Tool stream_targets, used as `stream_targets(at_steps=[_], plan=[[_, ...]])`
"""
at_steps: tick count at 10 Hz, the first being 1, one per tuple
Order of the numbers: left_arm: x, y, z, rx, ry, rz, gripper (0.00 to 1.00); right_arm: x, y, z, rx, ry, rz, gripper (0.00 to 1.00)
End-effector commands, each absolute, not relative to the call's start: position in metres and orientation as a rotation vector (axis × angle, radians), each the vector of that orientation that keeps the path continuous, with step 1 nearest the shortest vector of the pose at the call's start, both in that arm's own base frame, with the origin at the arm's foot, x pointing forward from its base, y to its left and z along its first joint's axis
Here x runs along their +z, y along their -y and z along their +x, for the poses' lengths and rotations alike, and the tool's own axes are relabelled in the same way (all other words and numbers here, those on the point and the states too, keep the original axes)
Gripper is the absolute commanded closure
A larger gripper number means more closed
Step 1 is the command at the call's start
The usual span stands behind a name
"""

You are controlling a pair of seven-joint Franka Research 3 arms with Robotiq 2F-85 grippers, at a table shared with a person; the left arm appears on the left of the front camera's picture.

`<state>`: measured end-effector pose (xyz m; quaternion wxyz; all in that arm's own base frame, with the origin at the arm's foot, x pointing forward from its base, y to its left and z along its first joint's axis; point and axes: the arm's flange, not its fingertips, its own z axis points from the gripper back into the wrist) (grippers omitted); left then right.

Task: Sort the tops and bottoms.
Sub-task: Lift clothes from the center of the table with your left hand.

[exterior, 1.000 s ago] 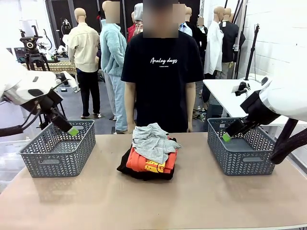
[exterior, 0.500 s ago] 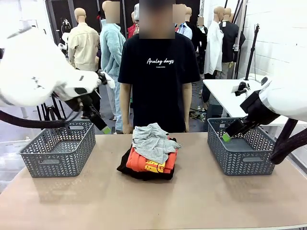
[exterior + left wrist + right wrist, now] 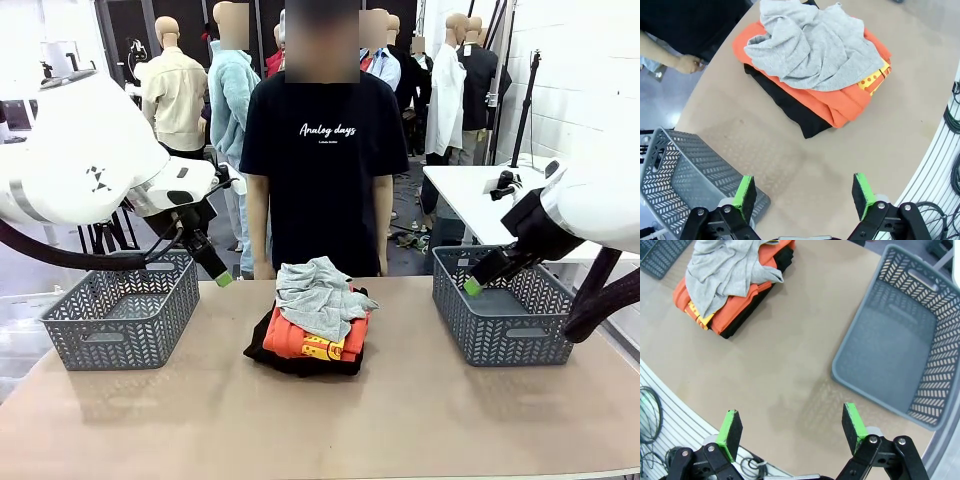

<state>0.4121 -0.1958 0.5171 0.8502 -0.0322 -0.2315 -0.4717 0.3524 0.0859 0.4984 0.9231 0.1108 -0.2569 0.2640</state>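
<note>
Swinging off the left basket (image 3: 120, 318), the left gripper (image 3: 218, 275) has moved toward frame centre, jaws apart and empty; likely the first pick starting. Right gripper (image 3: 473, 286) hangs over the right basket (image 3: 497, 338), jaws apart too. Stack sits centre of the table (image 3: 430, 420): grey top (image 3: 315, 293) crumpled over orange top (image 3: 300, 338), black bottoms (image 3: 300, 366) underneath. Stack's long axis runs left-right, with the print patch toward the frame's lower edge.

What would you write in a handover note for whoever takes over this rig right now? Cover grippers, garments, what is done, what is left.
Left gripper: open, holding nothing, in the air between the left basket and the pile.
Right gripper: open, holding nothing, by the right basket.
Garments: one pile between the baskets, grey top over orange top over black bottoms.
Done: nothing sorted.
Left: all tops and bottoms to sort.
</note>
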Motion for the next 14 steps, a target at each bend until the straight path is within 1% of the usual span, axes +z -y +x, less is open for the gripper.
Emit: stream_targets(at_steps=[1, 2, 3, 5, 7, 8, 10, 12, 14], plan=[[0.515, 0.225, 0.425, -1.001, 0.514, -0.129, 0.00, 0.495, -0.086, 0.350, 0.545, 0.522, 0.245, 0.00], [0.510, 0.258, 0.440, -1.028, 0.484, -0.147, 0.00, 0.495, -0.086, 0.350, 0.545, 0.522, 0.245, 0.00], [0.504, 0.290, 0.453, -1.019, 0.453, -0.118, 0.00, 0.495, -0.086, 0.350, 0.545, 0.522, 0.245, 0.00], [0.500, 0.334, 0.489, -0.951, 0.397, -0.072, 0.00, 0.495, -0.086, 0.350, 0.545, 0.522, 0.245, 0.00], [0.493, 0.356, 0.510, -0.858, 0.386, -0.039, 0.00, 0.495, -0.086, 0.350, 0.545, 0.522, 0.245, 0.00], [0.491, 0.362, 0.516, -0.801, 0.380, 0.005, 0.00, 0.495, -0.086, 0.350, 0.545, 0.522, 0.245, 0.00], [0.488, 0.376, 0.521, -0.721, 0.328, 0.069, 0.00, 0.495, -0.086, 0.350, 0.545, 0.522, 0.245, 0.00], [0.479, 0.384, 0.539, -0.705, 0.317, 0.072, 0.00, 0.495, -0.086, 0.350, 0.545, 0.522, 0.245, 0.00], [0.465, 0.385, 0.557, -0.677, 0.262, 0.037, 0.00, 0.495, -0.086, 0.350, 0.545, 0.522, 0.245, 0.00]])
